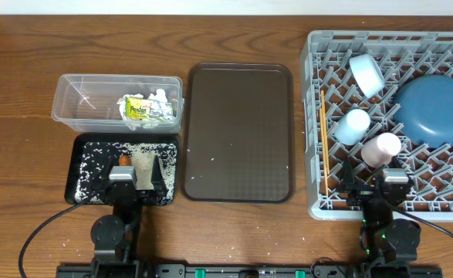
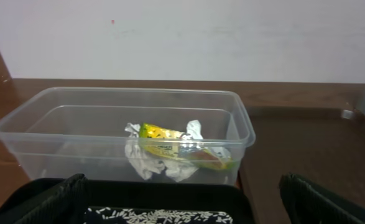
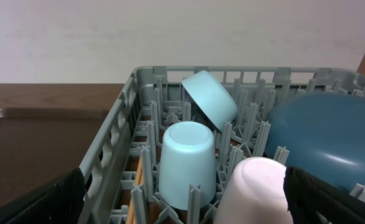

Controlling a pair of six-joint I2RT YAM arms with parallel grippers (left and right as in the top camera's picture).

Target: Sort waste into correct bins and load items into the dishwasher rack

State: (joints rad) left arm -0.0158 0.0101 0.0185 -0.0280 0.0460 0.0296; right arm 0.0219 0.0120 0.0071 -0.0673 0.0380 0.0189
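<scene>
Left gripper (image 2: pixel 182 204) spread, empty, over black tray (image 1: pixel 87 158) lower left, partly hiding carrot (image 1: pixel 124 161). Right gripper (image 3: pixel 183 200) spread too, just below pink cup (image 1: pixel 382 147) in rack (image 1: pixel 319 116), right side. Wrapper (image 1: pixel 137 108) sits in clear tub (image 1: pixel 72 96), upper left.

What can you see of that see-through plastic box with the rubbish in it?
The clear tub is a rectangular, open-topped box of thin transparent plastic, with rounded corners, a flared rim and no lid. It stands upright on the wooden table, just behind the black tray and left of the brown tray; whether it touches either is unclear. Toward its right end lie a yellow-green wrapper and a crumpled white tissue, pressed together. The remaining floor is bare.
</scene>
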